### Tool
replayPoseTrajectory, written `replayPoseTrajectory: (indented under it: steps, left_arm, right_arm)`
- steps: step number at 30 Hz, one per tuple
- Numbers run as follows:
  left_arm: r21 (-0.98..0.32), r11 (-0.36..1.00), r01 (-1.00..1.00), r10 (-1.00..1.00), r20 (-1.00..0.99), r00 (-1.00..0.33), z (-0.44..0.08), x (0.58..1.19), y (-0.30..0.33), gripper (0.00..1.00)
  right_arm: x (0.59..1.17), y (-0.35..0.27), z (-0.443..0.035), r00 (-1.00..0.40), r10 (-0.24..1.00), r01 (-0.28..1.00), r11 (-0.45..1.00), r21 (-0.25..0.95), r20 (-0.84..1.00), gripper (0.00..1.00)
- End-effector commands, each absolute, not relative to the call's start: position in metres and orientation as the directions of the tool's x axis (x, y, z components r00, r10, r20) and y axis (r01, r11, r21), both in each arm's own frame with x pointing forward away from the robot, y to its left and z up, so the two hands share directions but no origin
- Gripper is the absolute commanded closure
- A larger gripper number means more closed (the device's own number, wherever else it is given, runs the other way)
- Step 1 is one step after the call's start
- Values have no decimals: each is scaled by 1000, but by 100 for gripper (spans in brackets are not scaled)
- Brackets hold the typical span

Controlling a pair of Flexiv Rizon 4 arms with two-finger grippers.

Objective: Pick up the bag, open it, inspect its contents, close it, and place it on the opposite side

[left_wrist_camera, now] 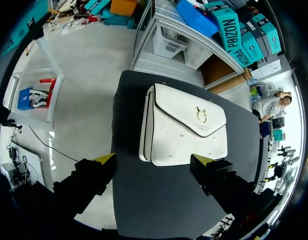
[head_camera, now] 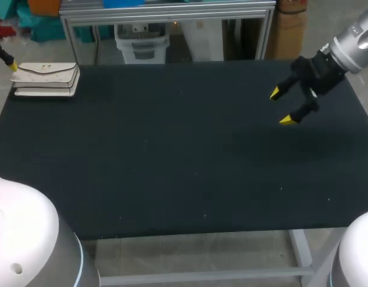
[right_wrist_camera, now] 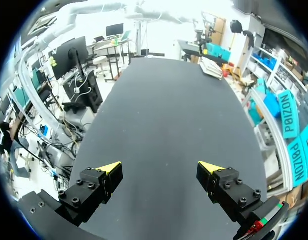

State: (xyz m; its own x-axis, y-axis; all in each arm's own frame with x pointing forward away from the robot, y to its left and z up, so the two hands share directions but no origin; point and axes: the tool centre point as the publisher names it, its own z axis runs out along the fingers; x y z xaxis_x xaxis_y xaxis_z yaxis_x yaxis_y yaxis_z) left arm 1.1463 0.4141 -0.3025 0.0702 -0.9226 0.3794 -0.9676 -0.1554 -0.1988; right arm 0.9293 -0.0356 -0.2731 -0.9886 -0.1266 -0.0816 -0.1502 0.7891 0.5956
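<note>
The white leather flap bag (head_camera: pixel 46 79) lies flat in the far left corner of the black tabletop (head_camera: pixel 184 155), close to both edges there. My left gripper (left_wrist_camera: pixel 155 159) hangs over the bag, fingers spread. From the bag across to my right gripper (head_camera: pixel 281 106), held high with fingers spread, runs flat tabletop.

Left gripper (head_camera: pixel 9 62): head view, upper left; cut by the frame edge, one yellow tip showing, second finger out of sight.
Right arm (head_camera: pixel 351 46): head view, upper right; cut off past the wrist.
Bag (right_wrist_camera: pixel 212 68): right wrist view, far ahead of the right gripper (right_wrist_camera: pixel 159 166); too small for detail.
</note>
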Motion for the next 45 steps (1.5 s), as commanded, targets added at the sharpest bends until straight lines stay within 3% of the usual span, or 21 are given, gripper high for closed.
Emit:
replayPoseTrajectory:
  steps: [1,13,15,19,30,36,42,44,45]
  left_arm:
    - [65,-14,-998,-790,611,51,-313,1168,422,0]
    - [136,10,-991,-730,678,86,-324,1182,416,0]
    - [145,21,-989,-720,688,86,-325,1182,414,7]
    - [159,32,-987,-719,690,88,-326,1183,410,9]
    - [183,62,-981,-706,703,87,-327,1191,403,31]
    - [233,104,-967,-711,697,91,-332,1193,393,35]
    - [272,129,-954,-718,688,100,-336,1188,389,61]
    - [286,139,-948,-723,684,100,-337,1185,388,75]
    - [286,140,-948,-722,684,100,-338,1183,387,87]
  right_arm:
    - [929,-35,-275,-986,-140,-166,779,604,-90,0]
    - [925,-30,-278,-977,-183,-210,757,619,-109,0]
    - [925,-30,-279,-977,-184,-211,757,618,-107,0]
    - [924,-30,-280,-977,-187,-210,758,617,-103,0]
    - [924,-29,-281,-975,-198,-217,761,611,-99,0]
    - [923,-29,-281,-975,-201,-220,762,609,-100,0]
    - [922,-31,-282,-975,-199,-217,766,605,-99,0]
    - [922,-31,-281,-975,-197,-216,767,605,-99,0]
    - [921,-32,-282,-976,-196,-216,767,604,-99,0]
